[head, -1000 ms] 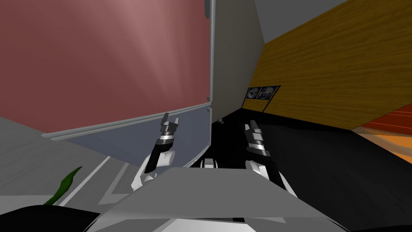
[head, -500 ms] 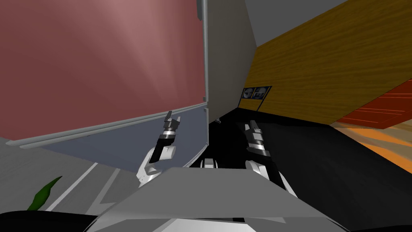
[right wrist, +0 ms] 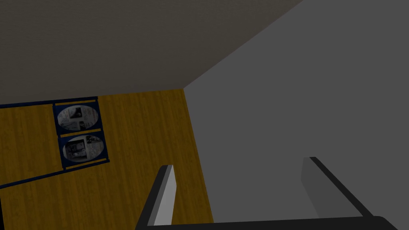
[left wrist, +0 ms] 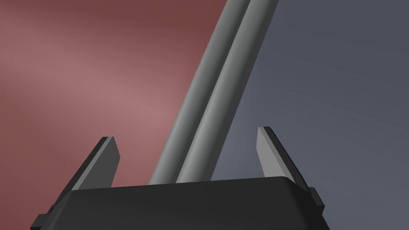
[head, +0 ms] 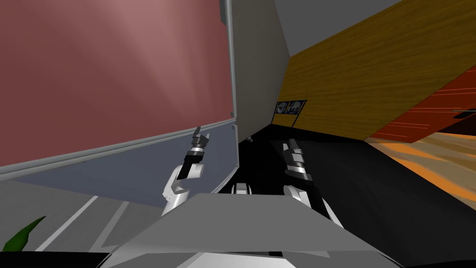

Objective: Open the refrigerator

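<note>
The refrigerator has a dull red upper door and a blue-grey lower door, with a plain grey side. Two grey handle bars run side by side along the seam between the doors. My left gripper is up against that seam. In the left wrist view the handle bars pass between the fingers of the left gripper, which is open, its fingers standing clear of the bars. My right gripper hangs to the right of the refrigerator, open and holding nothing, as the right wrist view shows.
A wooden wall with two small framed pictures runs behind on the right. A red-orange panel lies at the far right. A black area spreads under the right arm. A green leaf shows at the lower left.
The whole head view has slid left, so I have turned or moved. My left arm has stretched a little further up to the handle seam. The right arm has kept its place.
</note>
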{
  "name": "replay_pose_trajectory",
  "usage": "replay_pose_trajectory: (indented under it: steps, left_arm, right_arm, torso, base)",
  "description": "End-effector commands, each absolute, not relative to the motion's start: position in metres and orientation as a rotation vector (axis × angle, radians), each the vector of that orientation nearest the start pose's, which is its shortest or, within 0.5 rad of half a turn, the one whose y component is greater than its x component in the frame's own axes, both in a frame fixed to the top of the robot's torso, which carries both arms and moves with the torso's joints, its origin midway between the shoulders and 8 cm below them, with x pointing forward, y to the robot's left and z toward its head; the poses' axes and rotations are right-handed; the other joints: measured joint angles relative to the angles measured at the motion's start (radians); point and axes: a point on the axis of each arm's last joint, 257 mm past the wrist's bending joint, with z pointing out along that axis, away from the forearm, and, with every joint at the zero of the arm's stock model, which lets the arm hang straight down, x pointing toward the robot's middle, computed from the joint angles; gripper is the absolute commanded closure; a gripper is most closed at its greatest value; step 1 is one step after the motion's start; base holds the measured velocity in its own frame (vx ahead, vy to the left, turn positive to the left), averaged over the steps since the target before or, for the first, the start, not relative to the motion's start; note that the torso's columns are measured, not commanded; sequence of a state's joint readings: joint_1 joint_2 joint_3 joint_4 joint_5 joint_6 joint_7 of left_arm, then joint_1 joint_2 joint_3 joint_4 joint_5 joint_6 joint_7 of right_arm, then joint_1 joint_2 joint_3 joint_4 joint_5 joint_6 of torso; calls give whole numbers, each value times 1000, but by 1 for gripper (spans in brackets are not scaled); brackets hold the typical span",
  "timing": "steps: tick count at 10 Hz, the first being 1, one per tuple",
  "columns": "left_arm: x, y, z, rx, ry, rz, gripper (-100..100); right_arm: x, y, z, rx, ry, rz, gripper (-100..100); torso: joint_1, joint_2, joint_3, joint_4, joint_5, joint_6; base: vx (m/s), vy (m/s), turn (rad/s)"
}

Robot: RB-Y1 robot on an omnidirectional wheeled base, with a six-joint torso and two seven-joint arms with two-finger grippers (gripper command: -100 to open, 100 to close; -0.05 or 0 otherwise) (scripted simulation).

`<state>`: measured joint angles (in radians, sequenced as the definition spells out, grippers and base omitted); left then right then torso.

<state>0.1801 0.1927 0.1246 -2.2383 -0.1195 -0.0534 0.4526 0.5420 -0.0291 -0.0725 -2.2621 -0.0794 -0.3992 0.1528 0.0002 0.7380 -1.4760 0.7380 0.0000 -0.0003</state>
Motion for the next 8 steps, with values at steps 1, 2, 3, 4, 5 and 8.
replay_pose_trajectory:
  steps: [1, 2, 3, 4, 5, 8]
  left_arm:
    - [450, 299, 42, -872, 768, -1472, -100]
    - [460, 302, 46, -893, 763, -1472, -100]
    - [462, 304, 43, -907, 768, -1464, -100]
    - [471, 307, 48, -924, 759, -1466, -100]
    - [473, 310, 44, -945, 764, -1455, -100]
    - [493, 321, 50, -1004, 742, -1443, -100]
  right_arm:
    - [352, -320, -15, 737, 733, 1089, 0]
    - [352, -320, -15, 737, 733, 1088, 0]
    - [352, -320, -15, 737, 733, 1089, 0]
    - [352, -320, -15, 737, 733, 1088, 0]
    - [352, -320, -15, 737, 733, 1089, 0]
    - [352, -320, -15, 737, 733, 1088, 0]
  torso:
    - [-1, 0, 0, 0, 0, 1]
    - [0, 0, 0, 0, 0, 0]
    - [0, 0, 0, 0, 0, 1]
    - [0, 0, 0, 0, 0, 0]
    - [-1, 0, 0, 0, 0, 1]
    - [0, 0, 0, 0, 0, 0]
  base:
    - [-9, -29, -67]
    - [-8, -34, -128]
    - [-5, -27, -78]
    - [-7, -35, -158]
    - [-7, -30, -71]
    - [-9, -37, -112]
